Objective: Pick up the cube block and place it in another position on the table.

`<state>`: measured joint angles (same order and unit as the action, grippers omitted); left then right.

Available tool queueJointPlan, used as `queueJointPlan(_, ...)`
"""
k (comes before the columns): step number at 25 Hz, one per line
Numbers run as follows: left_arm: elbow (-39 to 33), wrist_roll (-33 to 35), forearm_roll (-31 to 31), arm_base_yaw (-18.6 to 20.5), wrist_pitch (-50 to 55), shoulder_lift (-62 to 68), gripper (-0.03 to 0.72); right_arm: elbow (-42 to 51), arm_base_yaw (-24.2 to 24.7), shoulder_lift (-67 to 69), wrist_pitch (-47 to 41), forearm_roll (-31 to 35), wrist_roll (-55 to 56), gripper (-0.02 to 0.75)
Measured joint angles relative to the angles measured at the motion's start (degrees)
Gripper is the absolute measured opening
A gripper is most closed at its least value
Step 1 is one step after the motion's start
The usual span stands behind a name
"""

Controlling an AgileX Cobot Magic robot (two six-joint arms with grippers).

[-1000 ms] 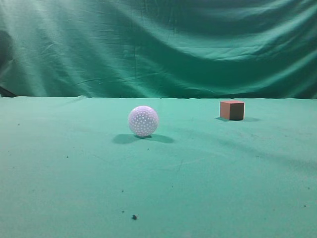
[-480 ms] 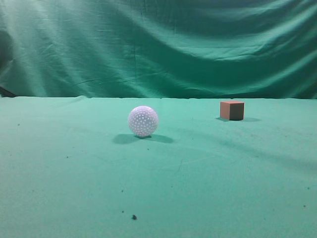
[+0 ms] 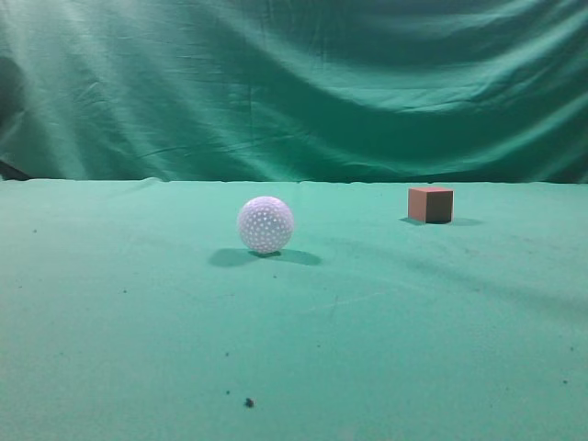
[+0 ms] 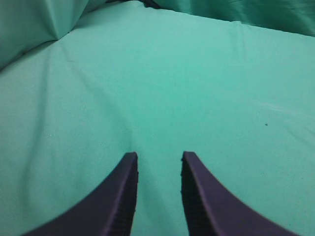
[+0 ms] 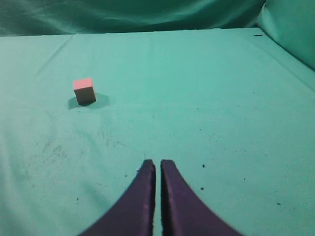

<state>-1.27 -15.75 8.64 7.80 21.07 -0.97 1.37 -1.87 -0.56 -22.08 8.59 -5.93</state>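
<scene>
A small red-brown cube block [image 3: 430, 204] sits on the green table at the back right of the exterior view. It also shows in the right wrist view [image 5: 84, 90], far ahead and to the left of my right gripper [image 5: 158, 163], which is shut and empty. My left gripper [image 4: 158, 156] is open and empty over bare green cloth; the cube is out of its view. Neither gripper shows in the exterior view.
A white dimpled ball [image 3: 265, 224] rests on the table left of centre, well left of the cube. A green cloth backdrop [image 3: 294, 83] hangs behind the table. Small dark specks [image 3: 248, 401] lie on the cloth near the front.
</scene>
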Motion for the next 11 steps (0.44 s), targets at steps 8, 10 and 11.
queueJointPlan(8, 0.00, 0.00, 0.00, 0.00, 0.00, 0.00, 0.235, 0.00, 0.00, 0.00, -0.24, 0.14, 0.00, 0.000)
queueJointPlan(10, 0.00, 0.00, 0.00, 0.00, 0.00, 0.00, 0.235, 0.00, 0.00, 0.00, -0.24, 0.14, 0.00, 0.000)
queueJointPlan(11, 0.00, 0.00, 0.00, 0.00, 0.00, 0.00, 0.235, 0.00, 0.00, 0.00, -0.24, 0.14, 0.00, 0.000)
